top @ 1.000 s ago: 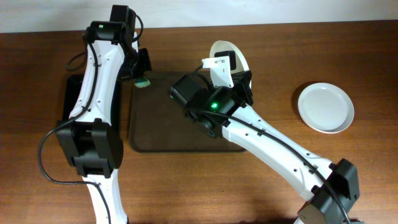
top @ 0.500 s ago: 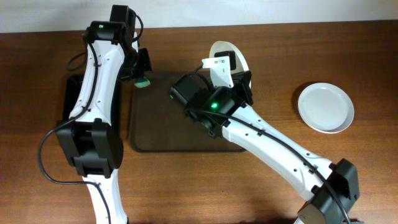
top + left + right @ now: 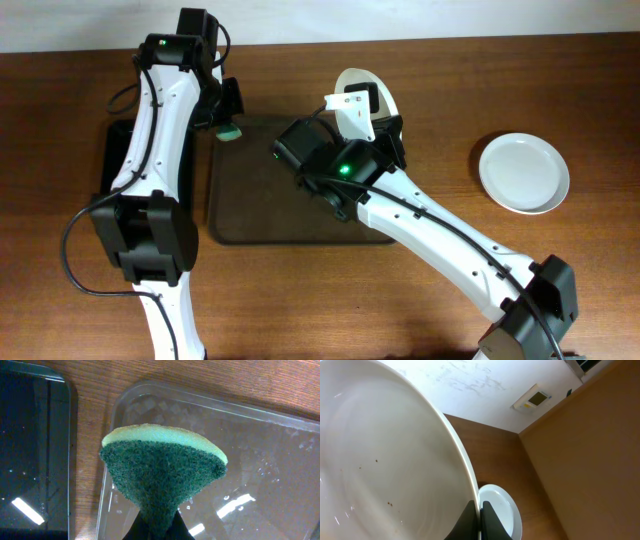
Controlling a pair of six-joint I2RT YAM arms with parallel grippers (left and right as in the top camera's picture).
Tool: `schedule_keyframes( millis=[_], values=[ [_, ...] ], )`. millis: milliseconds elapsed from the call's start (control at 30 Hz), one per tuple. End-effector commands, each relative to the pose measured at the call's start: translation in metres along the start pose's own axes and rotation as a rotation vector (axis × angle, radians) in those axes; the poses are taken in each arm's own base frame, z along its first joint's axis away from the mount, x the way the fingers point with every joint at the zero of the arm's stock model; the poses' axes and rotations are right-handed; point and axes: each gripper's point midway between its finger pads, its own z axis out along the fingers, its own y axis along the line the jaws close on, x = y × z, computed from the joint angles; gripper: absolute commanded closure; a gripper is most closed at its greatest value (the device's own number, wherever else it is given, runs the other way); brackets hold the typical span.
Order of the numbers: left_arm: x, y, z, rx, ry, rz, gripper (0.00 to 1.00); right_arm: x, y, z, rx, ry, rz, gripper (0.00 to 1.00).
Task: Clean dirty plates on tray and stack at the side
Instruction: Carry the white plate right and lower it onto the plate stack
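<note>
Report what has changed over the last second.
Nothing visibly moved. The left gripper stays shut on the green sponge over the tray corner. The right gripper stays shut on the rim of the tilted white plate. The second plate still lies on the table to the right.

My right arm hides most of the tilted round white plate overhead; the green scouring sponge covers my left claw, cut off at the bottom edge.
</note>
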Motion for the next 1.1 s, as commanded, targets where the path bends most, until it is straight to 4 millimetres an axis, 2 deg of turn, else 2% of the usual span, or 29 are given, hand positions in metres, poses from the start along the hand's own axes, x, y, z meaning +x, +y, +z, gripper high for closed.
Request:
schedule_keyframes(
  millis=[0,133,267,400,500,533,600,667,800,867,900,967,1067],
  values=[
    [-0.002,0.002,-0.006,-0.007,-0.017,0.015,0.99,0.006,0.009,-0.001,-0.047,0.028,0.001,0.96],
    [-0.002,0.003,-0.006,-0.014,-0.019,0.015,0.99,0.042,0.039,0.012,-0.281,0.262,0.019,0.96],
    [-0.002,0.003,-0.006,-0.014,-0.018,0.015,0.99,0.071,0.042,0.036,-0.422,0.492,0.1,0.96],
    [-0.002,0.003,-0.006,-0.014,-0.019,0.015,0.99,0.08,0.054,0.047,-0.745,0.657,0.165,0.96],
    [-0.002,0.003,-0.006,-0.014,-0.019,0.015,0.99,0.079,0.048,0.055,-0.912,0.712,0.235,0.96],
    [-0.002,0.003,-0.006,-0.014,-0.018,0.015,0.99,0.081,0.04,0.062,-0.953,0.736,0.272,0.96],
    [-0.002,0.003,-0.006,-0.014,-0.018,0.015,0.99,0.087,0.013,0.087,-0.942,0.778,0.386,0.96],
    [-0.002,0.003,-0.006,-0.014,-0.018,0.015,0.99,0.09,-0.005,0.102,-0.936,0.791,0.465,0.96],
    [-0.003,0.003,-0.006,-0.014,-0.019,0.015,0.99,0.119,-0.073,0.154,-0.788,0.831,0.657,0.96],
    [-0.003,0.003,-0.006,-0.014,-0.019,0.015,0.99,0.134,-0.099,0.171,-0.721,0.844,0.726,0.96],
    [-0.002,0.003,-0.006,-0.014,-0.019,0.015,0.99,0.145,-0.116,0.181,-0.674,0.853,0.761,0.96],
    [-0.002,0.003,-0.006,-0.014,-0.019,0.015,0.99,0.182,-0.155,0.2,-0.471,0.916,0.856,0.96],
    [-0.003,0.003,-0.006,-0.013,-0.019,0.015,0.99,0.229,-0.185,0.208,-0.354,0.99,0.948,0.96]
  ],
)
